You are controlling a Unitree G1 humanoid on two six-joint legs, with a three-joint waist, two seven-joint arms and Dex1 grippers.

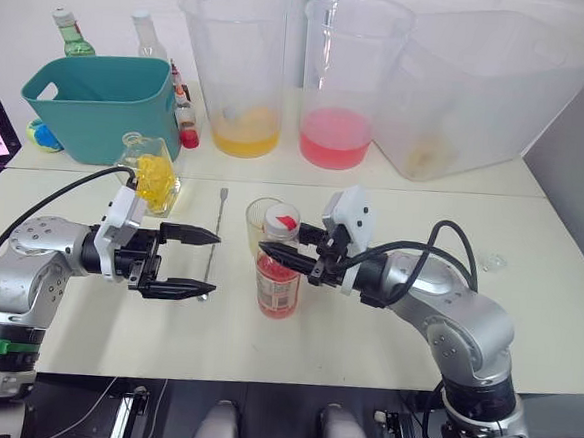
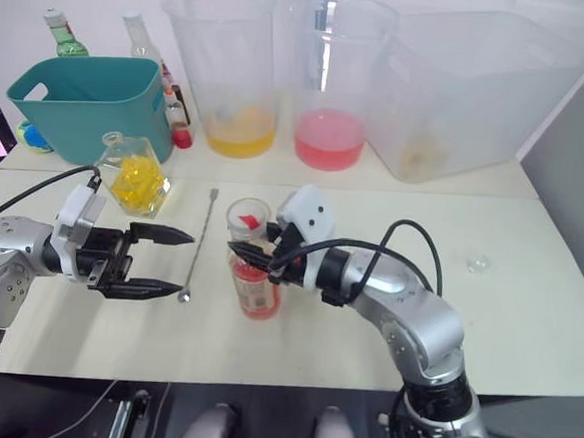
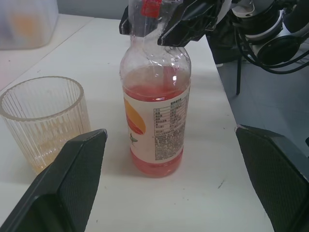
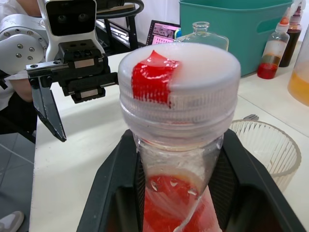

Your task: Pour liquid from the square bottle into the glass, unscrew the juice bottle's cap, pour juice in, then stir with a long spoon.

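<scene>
Pinching juice bottle (image 1: 279,278) neck below cap (image 1: 282,219): right gripper (image 1: 287,259); left gripper (image 1: 201,265) spread, beside.

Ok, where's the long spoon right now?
The long spoon lies flat on the table, between the left gripper and the glass, untouched.

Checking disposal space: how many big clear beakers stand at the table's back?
2: one beaker holding orange-yellow liquid, one beaker holding pink liquid beside it, next to a clear bin.

Lab bench: big measuring beakers (image 1: 233,65), white table (image 1: 527,296).
</scene>
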